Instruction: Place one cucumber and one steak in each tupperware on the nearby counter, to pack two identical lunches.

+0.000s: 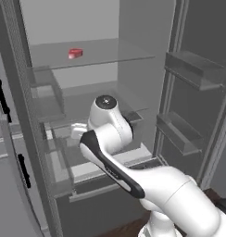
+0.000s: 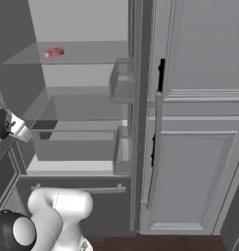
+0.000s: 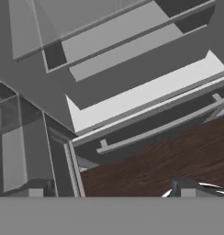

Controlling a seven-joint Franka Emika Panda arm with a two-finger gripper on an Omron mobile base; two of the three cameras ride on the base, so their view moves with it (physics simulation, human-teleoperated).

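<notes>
A small red steak [image 1: 75,53] [image 2: 53,52] lies on the upper glass shelf of an open fridge. My arm is in front of the fridge's middle level, well below that shelf. In the hand view my gripper [image 3: 111,193] is open, its two fingertips [image 3: 36,193] set far apart with nothing between them. It looks down over the white lower shelves and the drawer front toward the wooden floor. The cucumber, the tupperware and the counter are out of view.
Glass shelves [image 1: 101,62] cross the fridge interior. Door bins [image 1: 193,69] stick out on the open door to the right. A drawer with a bar handle [image 2: 77,188] closes the bottom. Tall grey panelled doors [image 2: 190,147] stand beside the fridge. Brown wooden floor [image 3: 155,160] lies below.
</notes>
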